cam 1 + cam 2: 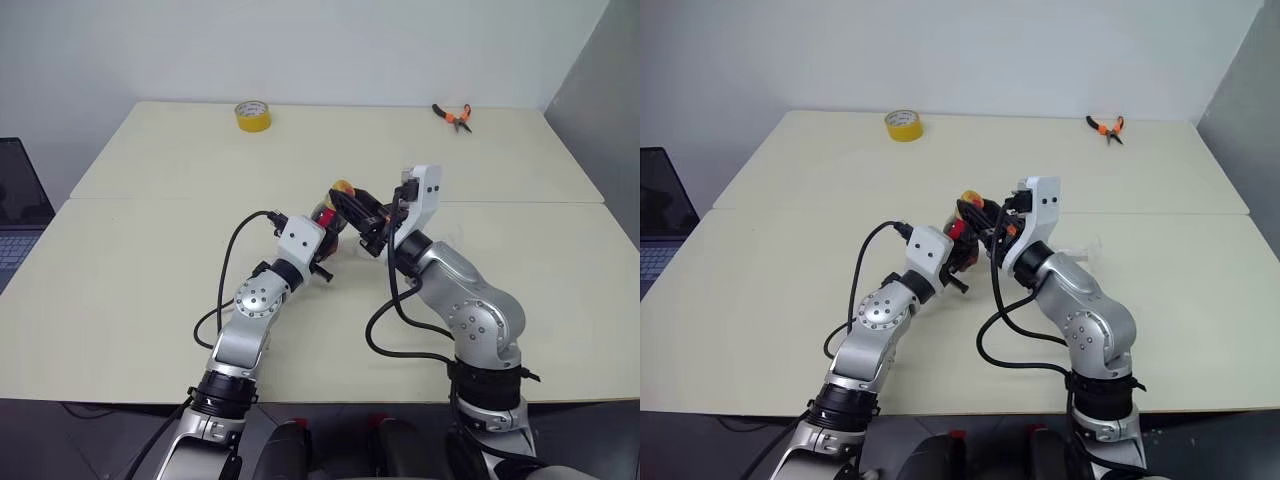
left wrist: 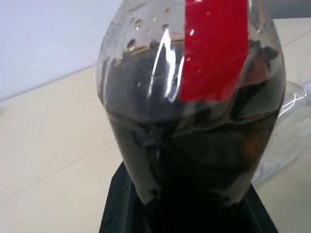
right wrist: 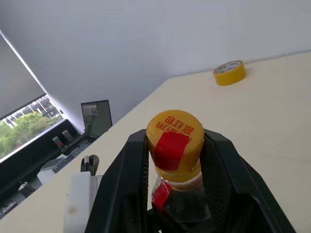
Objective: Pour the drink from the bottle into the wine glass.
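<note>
The bottle point(image 2: 194, 121) is held upright above the middle of the table point(image 1: 150, 300). It is clear plastic with a red label, and the drink point(image 2: 160, 160) fills its body, dark and nearly black. My left gripper point(image 1: 322, 228) is shut on the bottle's body from the left. From the right, my right gripper point(image 3: 174, 141) is shut on the yellow cap point(image 3: 174, 136), one black finger on each side. The wine glass point(image 1: 1085, 250) shows as a faint clear shape just right of the bottle, largely hidden behind my right forearm.
A yellow tape roll point(image 1: 252, 115) lies at the far left of the table, and orange-handled pliers point(image 1: 452, 115) at the far right. A dark laptop point(image 1: 20, 215) sits beyond the table's left edge. A seam point(image 1: 150, 198) runs across the tabletop.
</note>
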You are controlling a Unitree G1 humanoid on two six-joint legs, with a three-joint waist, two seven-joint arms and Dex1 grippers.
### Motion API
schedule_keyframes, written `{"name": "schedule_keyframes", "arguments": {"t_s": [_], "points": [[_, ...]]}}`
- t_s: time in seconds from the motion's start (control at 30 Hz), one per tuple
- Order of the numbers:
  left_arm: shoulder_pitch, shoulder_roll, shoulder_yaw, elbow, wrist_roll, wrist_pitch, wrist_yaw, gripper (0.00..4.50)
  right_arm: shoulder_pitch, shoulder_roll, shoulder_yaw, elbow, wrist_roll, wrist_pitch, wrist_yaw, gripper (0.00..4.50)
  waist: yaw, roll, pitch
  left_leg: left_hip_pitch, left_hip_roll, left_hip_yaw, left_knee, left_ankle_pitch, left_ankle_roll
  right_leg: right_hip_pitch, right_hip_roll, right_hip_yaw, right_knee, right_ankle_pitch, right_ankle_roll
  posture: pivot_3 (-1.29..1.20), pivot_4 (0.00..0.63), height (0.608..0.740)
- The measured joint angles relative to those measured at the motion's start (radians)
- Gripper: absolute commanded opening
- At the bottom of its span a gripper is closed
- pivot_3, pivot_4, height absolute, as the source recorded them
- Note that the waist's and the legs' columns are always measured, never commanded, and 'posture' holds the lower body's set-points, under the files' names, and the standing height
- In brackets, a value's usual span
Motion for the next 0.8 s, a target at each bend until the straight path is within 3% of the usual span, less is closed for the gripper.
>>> {"name": "schedule_keyframes", "arguments": {"t_s": [0.17, 0.27, 0.5, 0.63, 0.8], "points": [[0.0, -0.003, 0.0, 0.0, 0.0, 0.003, 0.001, 0.64, 0.026, -0.162, 0.093, -0.056, -0.159, -0.103, 0.001, 1.21, 0.0, 0.0, 0.0, 0.0, 0.0, 0.0, 0.0, 0.0, 0.0, 0.0, 0.0, 0.0, 0.0, 0.0, 0.0, 0.0, 0.15, 0.74], [0.001, -0.008, 0.006, 0.0, -0.002, 0.011, 0.003, 0.64, 0.132, -0.239, 0.088, -0.136, -0.189, -0.128, 0.016, 1.21, 0.002, 0.0, 0.0, -0.001, 0.0, 0.0, 0.0, 0.0, 0.0, 0.0, 0.0, 0.0, -0.001, 0.0, 0.0, 0.0, 0.15, 0.74], [0.004, -0.03, 0.042, 0.0, -0.035, 0.021, 0.026, 0.64, 0.429, -0.359, -0.115, -0.24, -0.187, -0.198, 0.065, 1.21, 0.006, -0.001, 0.0, 0.001, 0.0, 0.0, 0.0, 0.0, 0.0, 0.002, 0.0, -0.001, -0.002, 0.0, 0.0, 0.0, 0.15, 0.74], [-0.001, -0.035, 0.075, 0.001, -0.056, 0.038, 0.05, 0.64, 0.572, -0.39, -0.234, -0.187, -0.208, -0.272, 0.069, 1.21, 0.003, -0.001, 0.0, 0.002, 0.0, 0.0, 0.0, 0.0, 0.0, 0.004, 0.001, 0.0, -0.002, 0.0, 0.0, 0.0, 0.15, 0.74], [-0.017, -0.034, 0.099, 0.015, -0.07, 0.043, 0.068, 0.64, 0.666, -0.395, -0.27, -0.075, -0.231, -0.334, 0.082, 1.21, 0.003, -0.001, 0.0, 0.002, 0.0, 0.0, 0.0, 0.0, 0.0, 0.004, 0.001, 0.0, -0.002, 0.0, 0.0, 0.0, 0.15, 0.74]]}}
